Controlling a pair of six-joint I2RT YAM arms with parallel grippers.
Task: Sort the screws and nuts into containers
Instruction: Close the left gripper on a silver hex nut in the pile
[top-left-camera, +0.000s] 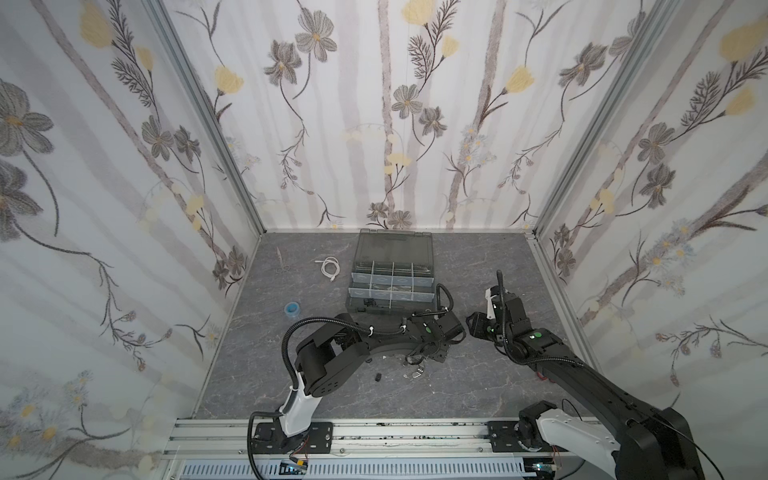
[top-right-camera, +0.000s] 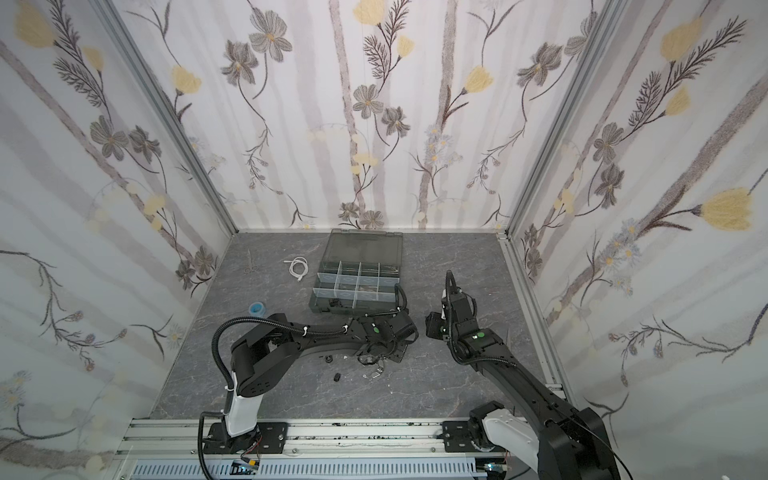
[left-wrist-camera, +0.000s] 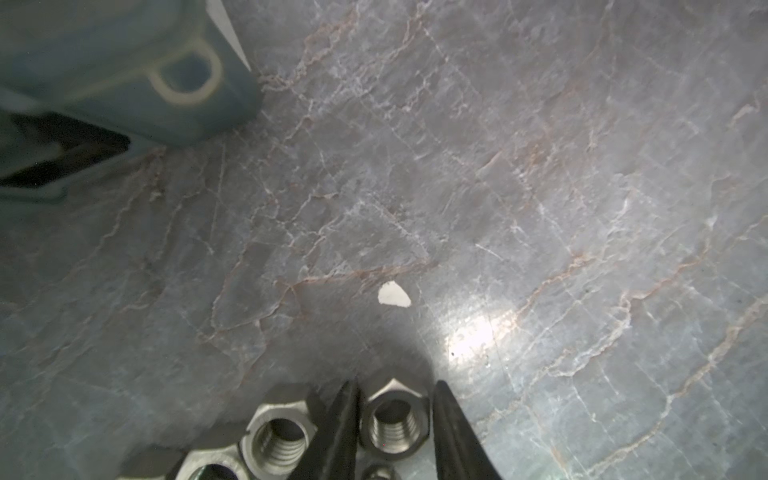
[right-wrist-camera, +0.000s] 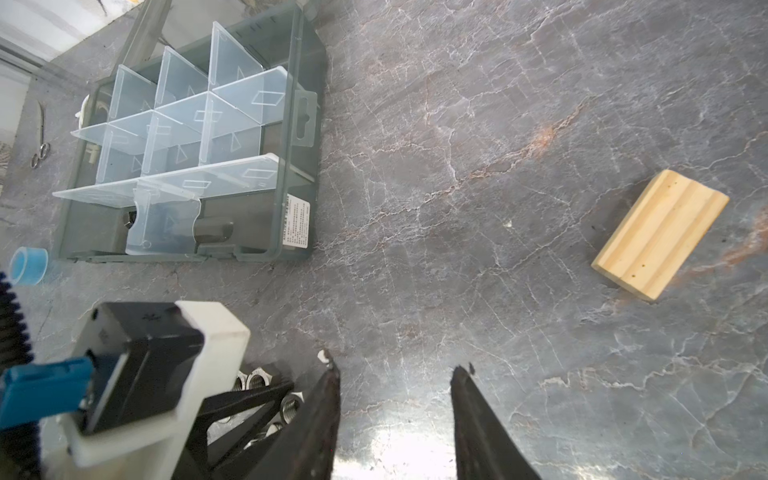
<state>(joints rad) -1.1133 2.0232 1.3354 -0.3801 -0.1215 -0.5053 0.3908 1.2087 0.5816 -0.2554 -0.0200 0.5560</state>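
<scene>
Your left pincer (left-wrist-camera: 395, 384) is down at the surface (left-wrist-camera: 540, 187) with its jaws narrow, the two fingertips set against opposite sides of a silver nut (left-wrist-camera: 395, 422) that lies with its hole facing the camera. Just beside it you see more nuts (left-wrist-camera: 281, 441) of the same silver, bunched together and partly cut off at the frame edge. A white speck (left-wrist-camera: 394, 296) lies near them on bare surface. In both top views this cluster sits in front of the case (top-left-camera: 353, 308), under the wrist of the left arm (top-left-camera: 374, 336), which reaches across toward the middle. A black nut (top-left-camera: 378, 377) lies apart from the cluster, nearer the rail (top-left-camera: 374, 432). Your right pincer (right-wrist-camera: 395, 368) is over bare surface with its jaws moderately apart and nothing between them, and its camera catches a few of the nuts close by. The case stands open, its smoky lid (top-left-camera: 392, 245) tipped back toward the far wall, and pale dividers split it into compartments (right-wrist-camera: 245, 91). Something dark shows in the near row, too hidden to name. To the left of the case you have a blue tape roll (top-left-camera: 291, 309), a coiled white cable (top-left-camera: 330, 268) and small scissors (top-left-camera: 282, 262). A wooden block (right-wrist-camera: 660, 235) lies on bare surface well apart from the case.
</scene>
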